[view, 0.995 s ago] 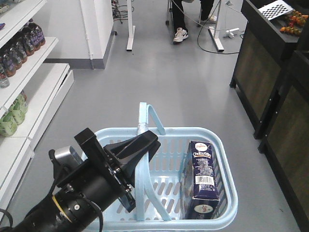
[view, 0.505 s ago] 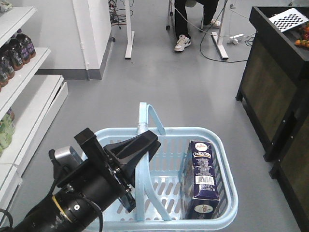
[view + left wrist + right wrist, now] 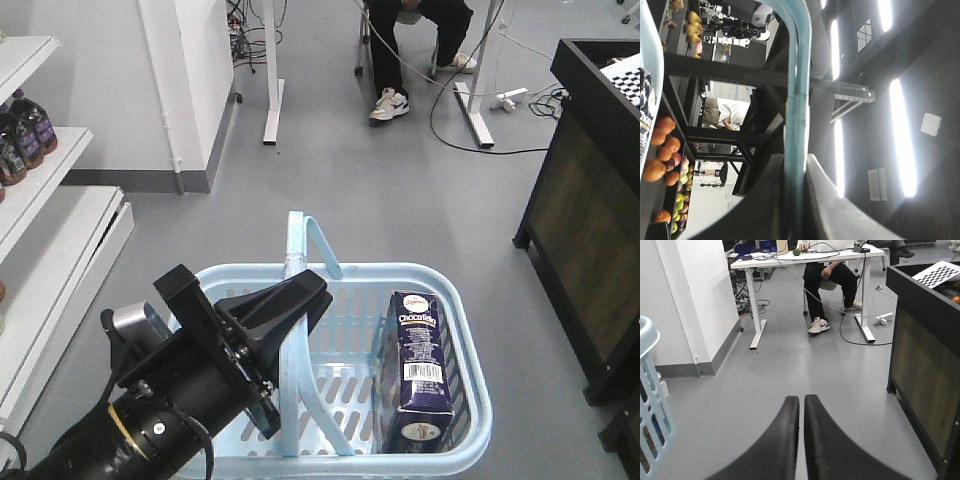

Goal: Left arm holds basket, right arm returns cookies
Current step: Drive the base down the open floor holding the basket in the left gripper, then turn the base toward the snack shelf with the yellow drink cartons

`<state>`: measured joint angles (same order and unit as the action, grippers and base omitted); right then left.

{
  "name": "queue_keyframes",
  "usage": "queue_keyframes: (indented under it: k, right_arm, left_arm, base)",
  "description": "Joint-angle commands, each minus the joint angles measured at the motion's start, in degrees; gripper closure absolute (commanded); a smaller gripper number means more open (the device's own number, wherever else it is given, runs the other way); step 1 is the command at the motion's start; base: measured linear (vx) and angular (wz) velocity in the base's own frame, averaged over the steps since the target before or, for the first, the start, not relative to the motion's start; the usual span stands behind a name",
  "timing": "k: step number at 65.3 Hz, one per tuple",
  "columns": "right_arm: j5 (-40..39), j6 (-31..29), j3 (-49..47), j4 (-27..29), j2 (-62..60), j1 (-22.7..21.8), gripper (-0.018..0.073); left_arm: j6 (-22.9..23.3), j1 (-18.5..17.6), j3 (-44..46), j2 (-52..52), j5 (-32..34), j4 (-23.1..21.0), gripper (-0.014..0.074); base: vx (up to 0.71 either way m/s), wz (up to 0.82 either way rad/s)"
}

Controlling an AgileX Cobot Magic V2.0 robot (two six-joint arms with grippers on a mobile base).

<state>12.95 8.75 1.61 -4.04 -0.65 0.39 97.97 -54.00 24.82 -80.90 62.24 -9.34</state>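
The light blue basket (image 3: pixel 455 300) hangs at the bottom of the front view. Its hoop handle (image 3: pixel 292 330) is clamped in my left gripper (image 3: pixel 305 295), at the end of the black arm with the gold ring. In the left wrist view the handle (image 3: pixel 799 100) runs up between the shut jaws of the left gripper (image 3: pixel 796 162). The navy Chocofello cookies carton (image 3: pixel 417 370) stands in the basket's right side. My right gripper (image 3: pixel 801 399) is shut and empty over the grey floor, with the basket's rim (image 3: pixel 650 390) at its left. The right arm does not show in the front view.
White shelves with dark bottles (image 3: pixel 25 140) run along the left. A dark cabinet (image 3: pixel 590 230) stands at the right and also shows in the right wrist view (image 3: pixel 925 365). A white pillar (image 3: pixel 190 80), a white desk (image 3: pixel 805 260) and a seated person's legs (image 3: pixel 410 50) are ahead.
I have moved forward: the shelves slid off to the left and the dark cabinet moved right. The basket, carton and left gripper stay fixed relative to the camera.
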Motion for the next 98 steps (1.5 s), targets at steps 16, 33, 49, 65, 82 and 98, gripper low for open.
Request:
queue_keyframes:
  k: [16,33,49,65,82,98]
  right_arm:
    - [-4.0,-0.1,1.0,-0.4,-0.7,-0.4,0.0565]
    - [-4.0,-0.1,1.0,-0.4,-0.7,-0.4,0.0565]
    - [-4.0,-0.1,1.0,-0.4,-0.7,-0.4,0.0565]
    - [-4.0,-0.1,1.0,-0.4,-0.7,-0.4,0.0565]
    - [-4.0,-0.1,1.0,-0.4,-0.7,-0.4,0.0565]
    - [-4.0,-0.1,1.0,-0.4,-0.7,-0.4,0.0565]
  left_arm:
    - [0.2,-0.4,1.5,2.3,13.8,0.4,0.0599]
    - [0.2,-0.4,1.5,2.3,13.8,0.4,0.0599]
    - [0.2,-0.4,1.5,2.3,13.8,0.3,0.0599]
    - [0.2,-0.4,1.5,2.3,13.8,0.3,0.0599]
    - [0.2,-0.4,1.5,2.3,13.8,0.3,0.0599]
    - [0.2,-0.4,1.5,2.3,13.8,0.3,0.0599]
  base:
    - [0.46,0.02]
    - [0.45,0.03]
    - [0.42,0.05]
    - [0.36,0.14]
    - [0.27,0.3]
    - [0.18,0.53]
